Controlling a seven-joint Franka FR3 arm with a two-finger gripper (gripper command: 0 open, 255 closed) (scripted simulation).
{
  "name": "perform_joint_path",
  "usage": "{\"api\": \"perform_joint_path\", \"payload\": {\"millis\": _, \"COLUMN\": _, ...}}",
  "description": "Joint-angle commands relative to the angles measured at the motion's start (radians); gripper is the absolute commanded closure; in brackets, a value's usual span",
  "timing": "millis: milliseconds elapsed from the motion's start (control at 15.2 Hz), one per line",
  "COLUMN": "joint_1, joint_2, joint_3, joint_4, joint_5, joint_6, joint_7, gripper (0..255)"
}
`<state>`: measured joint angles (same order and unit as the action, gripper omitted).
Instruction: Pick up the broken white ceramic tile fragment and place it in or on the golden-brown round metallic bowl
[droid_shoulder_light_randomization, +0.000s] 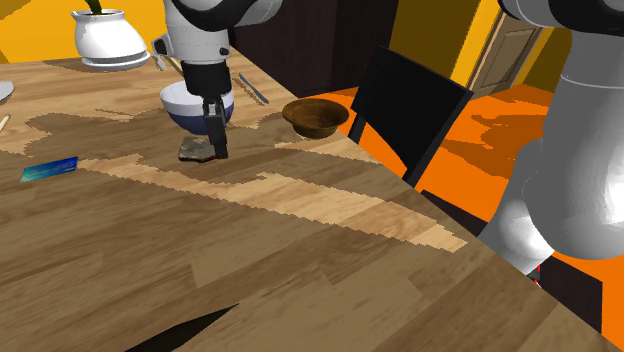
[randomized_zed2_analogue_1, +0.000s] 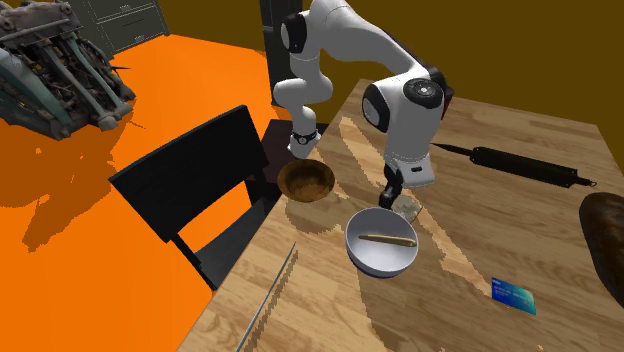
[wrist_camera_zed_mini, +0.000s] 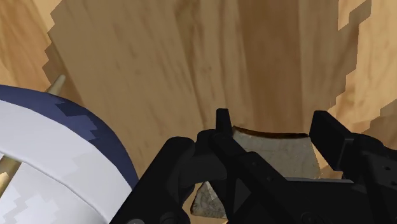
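Hand (droid_shoulder_light_randomization: 217, 152) low on counter (droid_shoulder_light_randomization: 300, 270), closed around pale tile fragment (wrist_camera_zed_mini: 273, 153) lying just beside blue-and-white bowl (droid_shoulder_light_randomization: 180, 102). Best lifted straight up, clear of that rim, then carried to brown bowl (droid_shoulder_light_randomization: 315, 118) and released low.

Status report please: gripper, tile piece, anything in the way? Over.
Gripper shut on tile piece. Piece on table, not lifted. White bowl close beside gripper.

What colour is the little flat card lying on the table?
The card is blue, shading towards teal at one end. The shoulder view shows it best.
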<state>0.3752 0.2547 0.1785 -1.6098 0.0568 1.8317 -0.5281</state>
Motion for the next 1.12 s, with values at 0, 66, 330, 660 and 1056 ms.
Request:
{"api": "perform_joint_path", "payload": {"millis": 0, "joint_1": 0.002, "joint_2": -0.006, "joint_3": 0.001, "joint_4": 0.017, "joint_5": 0.0, "joint_6": -0.023, "joint_7": 0.004, "gripper": 255}}
{"api": "perform_joint_path", "payload": {"millis": 66, "joint_1": 0.002, "joint_2": -0.007, "joint_3": 0.001, "joint_4": 0.03, "joint_5": 0.0, "joint_6": -0.036, "joint_7": 0.005, "gripper": 255}}
{"api": "perform_joint_path", "payload": {"millis": 330, "joint_1": 0.002, "joint_2": -0.008, "joint_3": 0.002, "joint_4": 0.082, "joint_5": 0.0, "joint_6": -0.089, "joint_7": 0.009, "gripper": 255}}
{"api": "perform_joint_path", "payload": {"millis": 660, "joint_1": 0.003, "joint_2": -0.003, "joint_3": 0.003, "joint_4": 0.155, "joint_5": -0.001, "joint_6": -0.158, "joint_7": 0.015, "gripper": 255}}
{"api": "perform_joint_path", "payload": {"millis": 1056, "joint_1": 0.006, "joint_2": 0.011, "joint_3": 0.003, "joint_4": 0.252, "joint_5": -0.004, "joint_6": -0.241, "joint_7": 0.023, "gripper": 255}}
